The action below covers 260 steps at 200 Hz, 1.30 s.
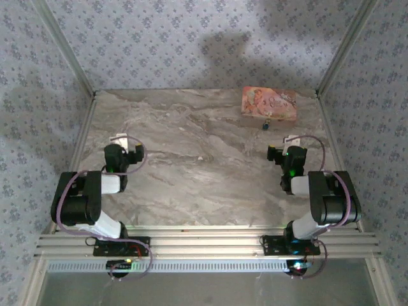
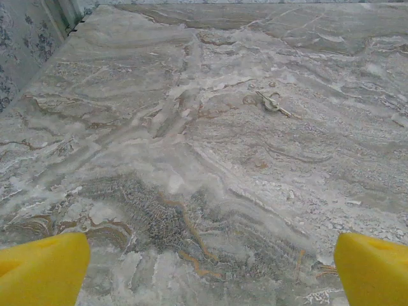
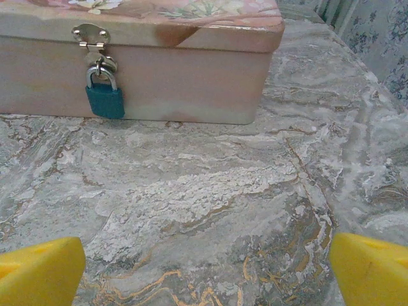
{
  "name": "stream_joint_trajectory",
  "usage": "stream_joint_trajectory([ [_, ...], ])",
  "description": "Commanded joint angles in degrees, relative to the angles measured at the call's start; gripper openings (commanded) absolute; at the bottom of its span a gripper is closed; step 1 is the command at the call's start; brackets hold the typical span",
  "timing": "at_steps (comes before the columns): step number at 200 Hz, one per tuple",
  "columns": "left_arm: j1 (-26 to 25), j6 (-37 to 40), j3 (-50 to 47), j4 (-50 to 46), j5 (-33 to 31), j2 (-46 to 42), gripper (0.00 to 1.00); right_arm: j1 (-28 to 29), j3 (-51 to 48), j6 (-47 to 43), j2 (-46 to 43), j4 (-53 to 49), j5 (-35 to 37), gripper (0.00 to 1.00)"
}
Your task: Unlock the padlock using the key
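Note:
A small teal padlock (image 3: 105, 100) with a silver shackle hangs shut from the hasp of a pink flowered tin box (image 3: 191, 76); from above the padlock (image 1: 266, 125) is a dark dot at the front of the box (image 1: 269, 103). A small silver key (image 2: 273, 103) lies flat on the marble, in the overhead view a pale speck (image 1: 201, 158) toward the back, left of the middle. My left gripper (image 2: 210, 271) is open, its yellow fingertips (image 2: 44, 268) wide apart, well short of the key. My right gripper (image 3: 204, 271) is open too, facing the box from a distance, nothing between its fingers.
The marble-patterned table (image 1: 191, 191) is enclosed by wallpapered walls with metal corner posts (image 1: 64, 51). The box stands at the back right near the right wall. Both arms (image 1: 83, 204) are folded back at the near edge.

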Motion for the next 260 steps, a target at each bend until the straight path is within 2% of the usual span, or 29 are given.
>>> stream_joint_trajectory([
  [1, 0.0, -0.5, 0.8, 0.0, 0.9, -0.1, 0.98, -0.4, 1.3, 0.2, -0.4, -0.2, -0.2, 1.0],
  [229, 0.2, -0.4, 1.0, -0.2, 1.9, -0.1, 0.98, -0.4, 0.9, 0.0, -0.9, 0.2, -0.6, 1.0],
  [248, 0.2, 1.1, 2.5, -4.2, 5.7, -1.9, 0.98, 0.2, 2.1, -0.7, -4.0, -4.4, -0.7, 1.0],
  [260, 0.2, 1.4, 6.1, -13.7, 7.3, -4.4, 0.98, 0.8, 5.3, -0.8, -7.5, -12.9, 0.5, 1.0],
])
